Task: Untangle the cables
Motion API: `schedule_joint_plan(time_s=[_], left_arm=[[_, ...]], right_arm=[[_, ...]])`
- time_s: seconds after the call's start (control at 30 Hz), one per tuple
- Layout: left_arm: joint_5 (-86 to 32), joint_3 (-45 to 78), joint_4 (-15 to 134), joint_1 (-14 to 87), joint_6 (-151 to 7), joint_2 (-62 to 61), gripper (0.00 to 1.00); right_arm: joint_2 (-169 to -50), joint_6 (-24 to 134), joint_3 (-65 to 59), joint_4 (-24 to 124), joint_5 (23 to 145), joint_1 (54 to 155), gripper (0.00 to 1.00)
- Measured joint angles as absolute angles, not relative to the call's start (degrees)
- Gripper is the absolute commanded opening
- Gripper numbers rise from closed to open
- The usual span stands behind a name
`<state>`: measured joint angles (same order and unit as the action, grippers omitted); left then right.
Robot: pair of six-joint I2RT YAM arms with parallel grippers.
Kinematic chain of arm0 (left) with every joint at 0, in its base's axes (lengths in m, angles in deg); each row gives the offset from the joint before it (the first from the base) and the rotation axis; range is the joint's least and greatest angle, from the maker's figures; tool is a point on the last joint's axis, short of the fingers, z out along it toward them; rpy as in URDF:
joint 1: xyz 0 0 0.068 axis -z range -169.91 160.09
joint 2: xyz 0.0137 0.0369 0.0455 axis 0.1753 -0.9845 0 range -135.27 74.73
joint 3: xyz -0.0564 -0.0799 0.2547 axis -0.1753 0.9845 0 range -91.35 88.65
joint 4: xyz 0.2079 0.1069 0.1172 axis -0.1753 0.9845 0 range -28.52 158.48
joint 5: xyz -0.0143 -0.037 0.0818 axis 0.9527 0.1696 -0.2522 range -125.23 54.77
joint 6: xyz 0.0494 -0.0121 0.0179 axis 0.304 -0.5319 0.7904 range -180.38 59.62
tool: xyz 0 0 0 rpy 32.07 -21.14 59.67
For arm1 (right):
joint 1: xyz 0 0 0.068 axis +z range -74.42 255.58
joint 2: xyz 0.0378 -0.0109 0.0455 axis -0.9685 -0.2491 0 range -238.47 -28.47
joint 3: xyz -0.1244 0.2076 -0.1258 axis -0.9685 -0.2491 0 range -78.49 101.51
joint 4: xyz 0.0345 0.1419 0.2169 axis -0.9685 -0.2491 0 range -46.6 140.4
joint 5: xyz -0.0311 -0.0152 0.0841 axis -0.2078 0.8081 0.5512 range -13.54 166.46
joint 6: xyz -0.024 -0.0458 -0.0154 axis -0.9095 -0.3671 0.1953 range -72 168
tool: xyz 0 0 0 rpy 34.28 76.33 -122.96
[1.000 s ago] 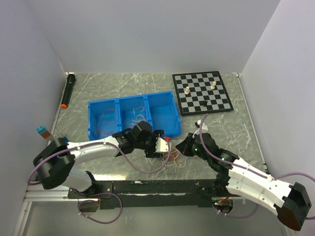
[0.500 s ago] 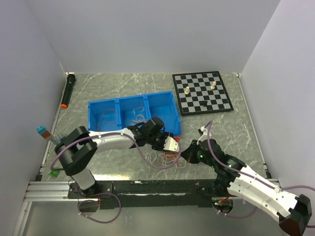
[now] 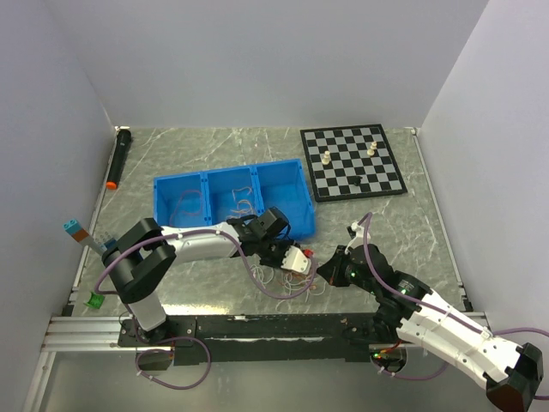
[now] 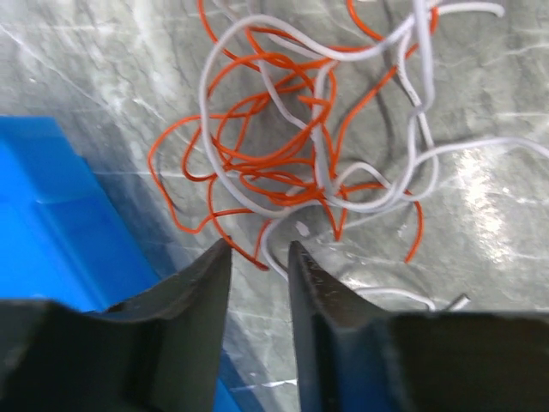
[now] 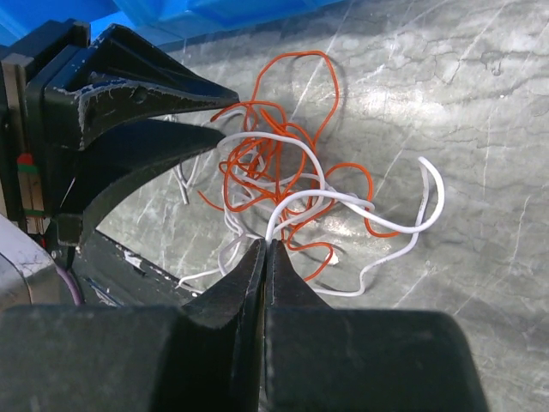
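Note:
The cables [image 3: 296, 280] lie as a loose tangle of thin orange and white wires on the marble table, just in front of the blue bin. In the left wrist view the tangle [image 4: 296, 146] lies just beyond my left gripper [image 4: 259, 251], whose jaws stand a little apart with an orange wire end between them. My right gripper [image 5: 267, 244] is shut on a white cable [image 5: 343, 202] that rises out of the tangle [image 5: 266, 172]. In the top view the left gripper [image 3: 298, 258] and right gripper [image 3: 321, 271] nearly meet over the tangle.
A blue three-compartment bin [image 3: 304, 202] holding a few wires stands behind the tangle; its wall shows in the left wrist view [image 4: 51, 232]. A chessboard [image 3: 386, 167] with pieces lies at the back right. A black marker [image 3: 117, 157] lies at the far left.
My left gripper has come down onto the tangle. My right gripper has drawn towards the near edge, still at the tangle's right side.

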<state>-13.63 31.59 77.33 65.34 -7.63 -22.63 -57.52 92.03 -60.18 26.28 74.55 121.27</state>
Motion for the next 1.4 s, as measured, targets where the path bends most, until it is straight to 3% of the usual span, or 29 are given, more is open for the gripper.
schedule_joint_plan(time_s=[0.17,0.33,0.63,0.97,1.17,1.4], left_arm=[[-13.91,31.76,74.47,65.49,-8.04,-22.65,0.29],[-13.93,31.74,73.12,65.73,-9.07,-22.65,0.01],[-19.79,27.72,78.62,66.02,-12.39,-19.35,0.01],[-26.81,-5.22,93.97,66.02,-20.24,-3.4,0.01],[-30.87,-9.68,93.09,66.06,-20.41,10.27,0.01],[-36.77,-6.84,80.87,66.06,-11.78,17.92,0.01]], right_arm=[[-57.52,92.01,-60.18,26.19,74.55,121.27,0.0],[-57.48,92.01,-60.16,25.58,74.35,121.27,0.0],[-59.4,91.12,-58.91,25.01,72.58,121.27,0.0],[-67.16,91.23,-57.45,24.44,69.33,121.27,0.0],[-72.15,92.08,-57.52,24.25,68.78,121.27,0.0],[-74.42,94.61,-59.66,24.42,68.82,121.29,0.0]])
